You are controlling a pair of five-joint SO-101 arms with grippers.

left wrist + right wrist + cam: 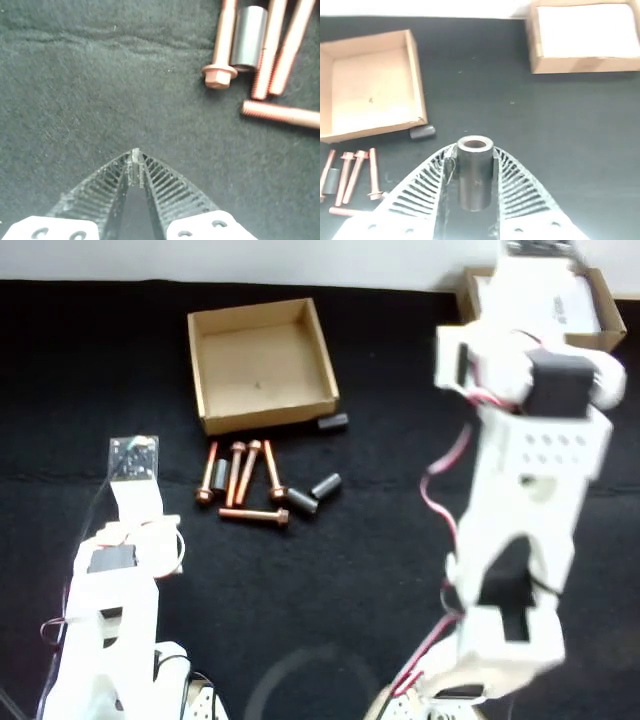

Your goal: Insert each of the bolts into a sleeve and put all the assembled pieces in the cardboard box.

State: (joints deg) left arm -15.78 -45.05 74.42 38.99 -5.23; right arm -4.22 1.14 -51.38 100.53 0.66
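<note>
Several copper bolts (243,480) lie side by side on the black mat in front of the open cardboard box (205,370), one of them crosswise (253,514). A dark sleeve (219,475) rests between two bolts, two more (303,502) (326,485) lie to their right, and one (333,423) sits at the box's front corner. My left gripper (135,156) is shut and holds nothing, low over the mat to the left of the bolts (222,45). My right gripper (474,148) is shut on a sleeve (475,175), held up above the mat to the right of the box (417,80).
A second cardboard box (600,300) with a white inside stands at the back right. The raised right arm (530,470) rises tall over the right side of the table. The left arm (115,570) lies along the front left.
</note>
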